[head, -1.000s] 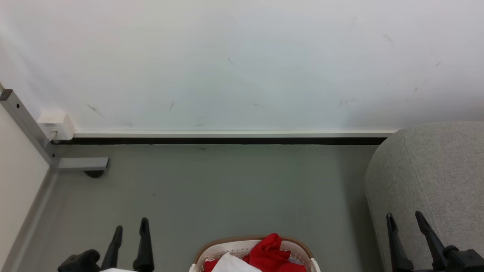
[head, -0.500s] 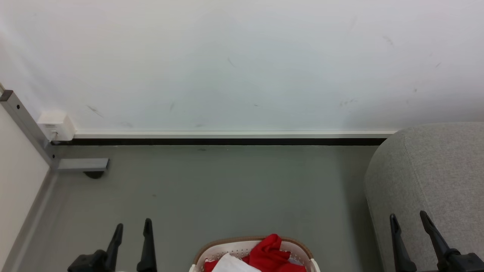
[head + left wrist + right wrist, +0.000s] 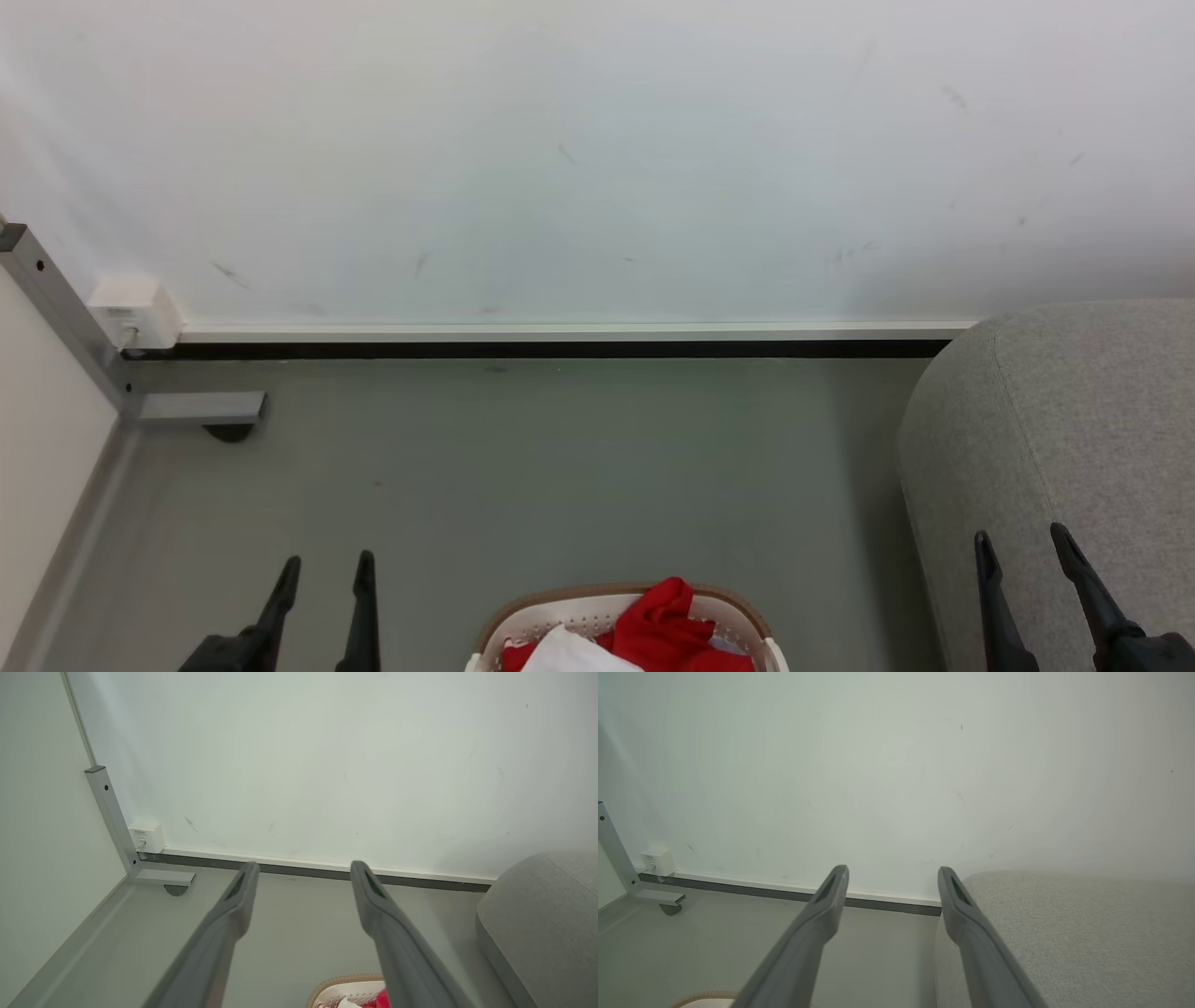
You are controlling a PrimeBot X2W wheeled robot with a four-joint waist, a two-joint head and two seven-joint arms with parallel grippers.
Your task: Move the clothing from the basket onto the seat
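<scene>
at the bottom edge of the head view, the basket (image 3: pixel 560 623) sat on the grey floor (image 3: pixel 560 467) right in front of the robot, between the two arms, so either one could drop into it. the clothing (image 3: pixel 667 623) was bunched inside it, red folds poking above the brown rim with a white panel beside them. none of it was on the seat (image 3: pixel 1074 420). the seat stood to the robot's right, near the basket but apart from it, probably set there to keep the carry short. the left claw (image 3: pixel 327 560) hovered over bare floor left of the basket, fingers apart, holding nothing. the right claw (image 3: pixel 1019 534) hung at the seat's rounded end, fingers also spread wide, empty. both pointed forward toward the white wall (image 3: pixel 597 140), roughly parallel, not angled down at the basket. it looked like a ready pose, with the reach not yet begun. the likely next move was one arm tipping down and in toward the raised red fold, the easiest bit to pinch. the pile was soft, so a pinch might drag up more than one garment or snag on the rim.
</scene>
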